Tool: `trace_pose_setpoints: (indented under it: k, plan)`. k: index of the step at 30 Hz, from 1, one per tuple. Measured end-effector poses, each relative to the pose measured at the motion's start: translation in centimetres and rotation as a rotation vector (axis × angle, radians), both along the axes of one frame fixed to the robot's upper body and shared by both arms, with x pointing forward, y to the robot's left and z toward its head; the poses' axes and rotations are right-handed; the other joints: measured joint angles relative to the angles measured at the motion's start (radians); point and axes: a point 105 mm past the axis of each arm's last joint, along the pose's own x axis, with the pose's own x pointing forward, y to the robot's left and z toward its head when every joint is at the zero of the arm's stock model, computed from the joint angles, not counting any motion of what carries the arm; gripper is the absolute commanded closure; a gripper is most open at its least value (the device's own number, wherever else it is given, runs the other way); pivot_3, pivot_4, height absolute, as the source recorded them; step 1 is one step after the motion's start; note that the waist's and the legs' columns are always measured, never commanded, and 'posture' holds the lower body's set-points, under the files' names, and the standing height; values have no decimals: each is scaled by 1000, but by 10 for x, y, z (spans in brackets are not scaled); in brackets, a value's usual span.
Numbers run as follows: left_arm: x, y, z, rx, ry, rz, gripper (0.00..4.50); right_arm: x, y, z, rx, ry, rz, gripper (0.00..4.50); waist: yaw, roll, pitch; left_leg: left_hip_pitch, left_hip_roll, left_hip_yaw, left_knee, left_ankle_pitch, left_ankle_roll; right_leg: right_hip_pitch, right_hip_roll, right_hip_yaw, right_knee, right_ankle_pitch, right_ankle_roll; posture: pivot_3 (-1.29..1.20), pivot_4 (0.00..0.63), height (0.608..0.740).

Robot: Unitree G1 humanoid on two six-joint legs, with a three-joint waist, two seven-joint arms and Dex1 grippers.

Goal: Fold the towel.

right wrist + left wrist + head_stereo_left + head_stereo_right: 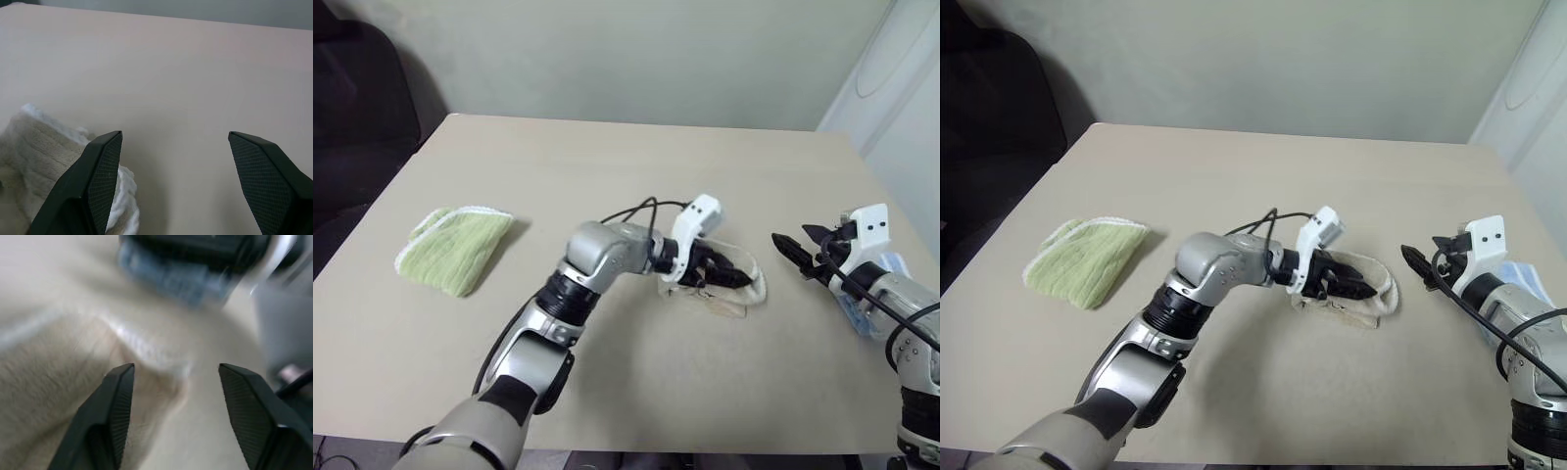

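The towel (744, 295) lies bunched in a small beige bundle with white edging on the table, a little right of the middle. My left gripper (729, 277) reaches across it from the left and hovers above it. In the left wrist view its fingers (115, 396) stand apart, with towel pile (49, 377) beneath them and nothing pinched. My right gripper (798, 250) hovers open just right of the towel, clear of it. The towel's white edge (34, 147) shows beside that gripper's finger (100, 171) in the right wrist view.
A folded light green cloth (455, 247) lies at the table's left. A small light blue cloth (1528, 276) lies under my right forearm near the right edge. A dark chair (352, 88) stands beyond the far left corner. The beige tabletop (636, 166) stretches behind the towel.
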Motion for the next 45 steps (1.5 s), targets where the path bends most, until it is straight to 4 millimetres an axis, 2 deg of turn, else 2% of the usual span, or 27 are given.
trace_pose_setpoints:
  k: [4, 7, 8, 10, 13, 14, 15, 16, 19, 22, 24, 29, 33, 35, 36, 37, 40, 42, 45]
  plan:
    - [9, 28, 30, -117, 13, 60, 1448, -1, 0, 1, -5, 5, 11, 837, 0, 0, 0, 1, 0, 0, 0, 1, 0, 0, 0, 0, 0, 0, 0, 0, 150, 740]
    - [22, 50, 40, -99, -90, 138, 2001, -2, 3, 3, 6, 14, 43, 1410, -1, 0, 0, 1, 0, 0, 0, 1, 1, 0, 0, 1, 0, 0, 0, 0, 150, 740]
    - [29, 59, 39, -74, -141, 173, 2394, -2, 7, 5, 14, 13, 62, 1796, -1, 0, 0, 1, 0, 0, 0, 1, 1, 0, 0, 1, 0, 0, 0, 0, 150, 740]
    - [35, 69, 31, -29, -208, 192, 3107, -1, 16, 8, 22, 11, 96, 2495, 0, 0, 0, 1, 0, 0, 0, 1, 2, 0, 1, 1, 0, 0, 0, 0, 150, 740]
    - [36, 68, 3, 40, -241, 155, 4265, 0, 38, 11, 42, 10, 171, 3614, 3, 0, 0, -1, -1, -1, 1, 2, 3, 0, 0, 1, 0, 0, 0, 0, 150, 740]
    - [35, 65, -4, 48, -234, 138, 4500, 0, 45, 10, 49, 15, 194, 3971, 4, 0, 0, -2, -1, -2, 2, 2, 4, -1, 0, 0, 0, 0, -1, 0, 150, 740]
    - [33, 60, -12, 64, -244, 114, 4500, 0, 53, 6, 57, 31, 221, 4348, 7, 0, 0, -2, -1, -3, 2, 3, 4, -1, 0, 0, 0, 2, -4, 0, 150, 740]
    - [32, 58, -18, 82, -262, 93, 4500, -1, 60, 2, 68, 46, 241, 4428, 7, 0, 0, -3, -1, -3, 3, 2, 4, -1, 0, 0, 0, 3, -5, 0, 150, 740]
    - [33, 53, -41, 182, -335, 55, 4500, -8, 74, -16, 81, 107, 285, 4428, 9, -1, -1, -2, -1, -4, 3, 2, 4, -1, 0, -1, 0, 4, -6, 0, 150, 740]
    - [33, 52, -81, 285, -339, 34, 4500, -19, 88, -57, 64, 233, 307, 4428, 9, -1, -1, -2, 0, -4, 3, 1, 3, -1, 0, -1, 0, 2, -4, 0, 150, 740]
    - [36, 49, -93, 321, -385, 23, 4500, -23, 91, -88, 19, 322, 294, 4428, 10, -2, -2, -2, 0, -5, 3, 1, 3, -1, 0, -2, 0, 2, -3, 0, 150, 740]
    - [43, 45, -107, 356, -445, 14, 4500, -19, 92, -101, -56, 298, 273, 4428, 9, -2, -16, 7, -1, -7, 3, -5, -4, 12, -3, -1, -2, -3, 1, 0, 150, 740]
    - [44, 47, -101, 241, -341, 81, 4500, -21, 88, -97, -54, 267, 264, 4428, 8, -1, -17, 2, -1, -7, 3, -5, -4, 10, -3, 0, -4, -10, 0, 0, 150, 740]
    - [43, 53, -92, 116, -236, 132, 4500, -23, 84, -89, -27, 245, 257, 4428, 6, -1, -17, -7, -1, -6, 4, -4, -5, 1, -3, -1, -3, -8, 0, 0, 150, 740]
    - [43, 56, -84, 66, -203, 151, 4500, -22, 80, -84, -14, 235, 246, 4268, 6, -1, -17, -12, -1, -6, 4, -3, -6, -5, -4, -1, -2, -3, 0, 0, 150, 740]
    - [45, 60, -72, -2, -171, 178, 4500, -22, 74, -78, -2, 223, 235, 4068, 7, -2, -17, -15, -2, -5, 5, 0, -12, -8, -5, -1, -1, 8, -5, 0, 150, 740]
    - [53, 81, -32, -175, -122, 270, 4500, -18, 56, -53, 23, 171, 214, 3185, 8, -2, -17, -16, 0, -3, 0, 6, -13, -10, -4, -2, -2, 8, -4, 0, 150, 740]
    - [56, 96, -15, -245, -100, 320, 4123, -15, 47, -33, 45, 123, 204, 2464, 8, -2, -17, -12, 0, -2, -2, 6, -13, -7, -4, -2, -2, 7, -5, 0, 150, 740]
    - [60, 109, -11, -282, -37, 382, 3282, -15, 42, -18, 83, 94, 212, 1504, 8, -3, -16, -11, 0, -3, -2, 6, -13, -7, -4, -1, -2, 6, -4, 0, 150, 740]
